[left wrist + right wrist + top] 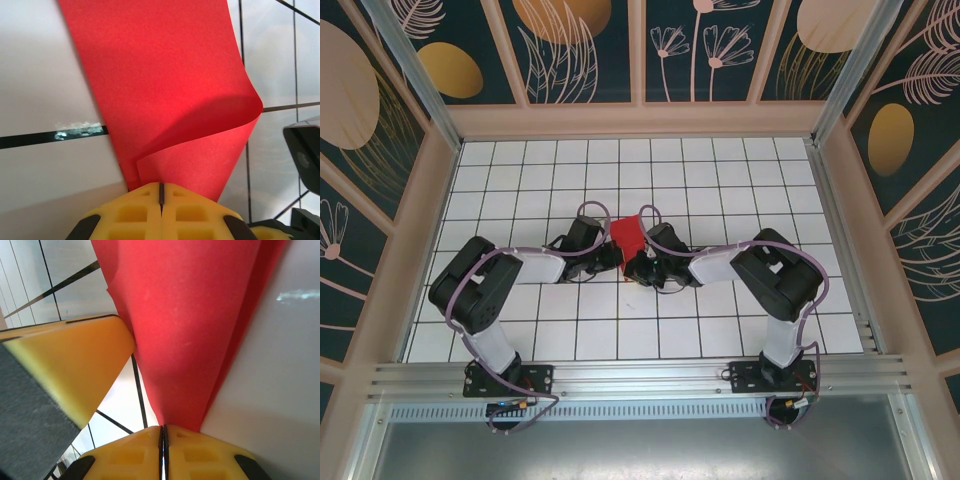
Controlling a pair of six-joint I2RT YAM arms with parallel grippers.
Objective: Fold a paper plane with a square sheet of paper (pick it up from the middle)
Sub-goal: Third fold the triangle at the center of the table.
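Observation:
The square sheet of paper (628, 235) is bright red and bent into a loose fold, lifted at the middle of the gridded table between both arms. In the left wrist view the paper (170, 85) curls over on itself, and its lower corner runs down into my left gripper (161, 186), whose yellow fingers (195, 212) are pressed together on it. In the right wrist view the paper (190, 325) narrows to a point pinched in my right gripper (163, 429), almost shut. The two grippers (616, 256) (642, 266) sit close together at the sheet's near edge.
The white tiled table (720, 180) is ringed by wooden frame walls (640, 120), with a metal rail (640, 375) along the near edge. A yellow finger of the left gripper (75, 365) stands close on the left of the right wrist view.

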